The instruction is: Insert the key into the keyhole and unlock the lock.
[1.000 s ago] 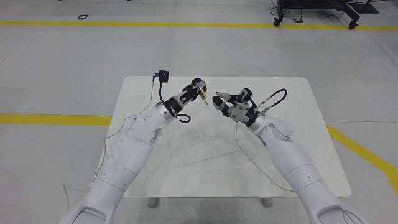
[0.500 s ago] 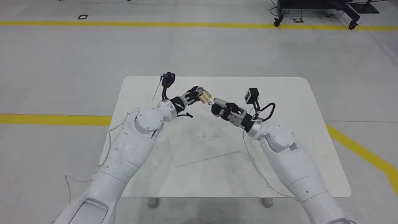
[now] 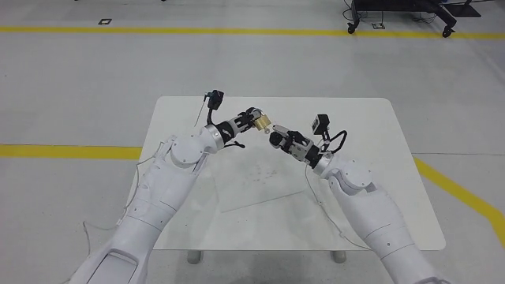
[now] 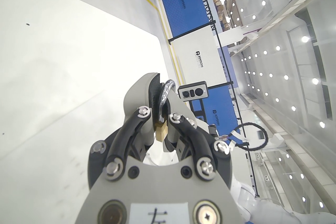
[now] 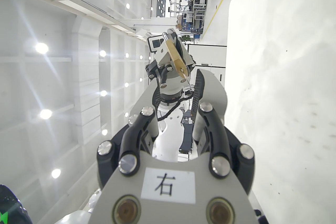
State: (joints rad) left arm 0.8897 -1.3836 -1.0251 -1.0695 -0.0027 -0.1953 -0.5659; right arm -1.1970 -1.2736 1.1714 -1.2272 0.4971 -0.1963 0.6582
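Two left fingers clamp lock, shackle at tips.

Brass lock, perhaps touching right gripper

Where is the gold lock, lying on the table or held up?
Held up. The left gripper pinches the lock by its silver loop, above the table.

Lock in left pincer above table, right pincer just right of it.
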